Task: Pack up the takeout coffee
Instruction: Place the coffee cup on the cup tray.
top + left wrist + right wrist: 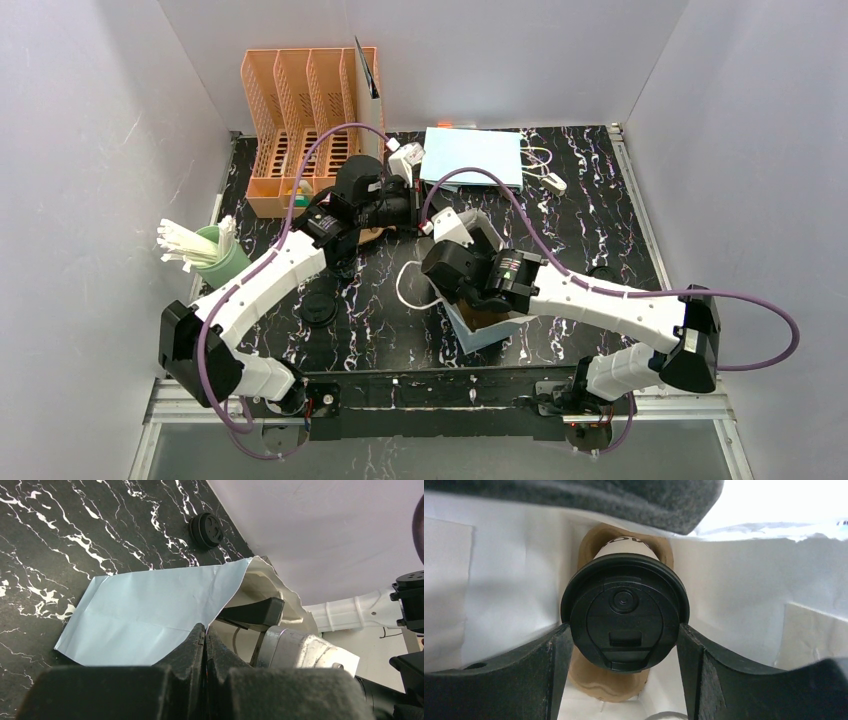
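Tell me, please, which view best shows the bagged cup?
Right wrist: the cup is mid-frame, held by the right gripper inside the bag. Top external hides it under the arm; left wrist shows the bag but not the cup.

Seen from above, the right arm's wrist (480,272) covers the mouth of the open bag (478,335), hiding the right fingers (499,680) and the cup (624,611) inside. In the right wrist view, the lid (624,630) hides most of the cup's wall and of the carrier (596,682). The cup's print is cut off. A blurred grey shape (624,500) along the top edge cannot be identified.
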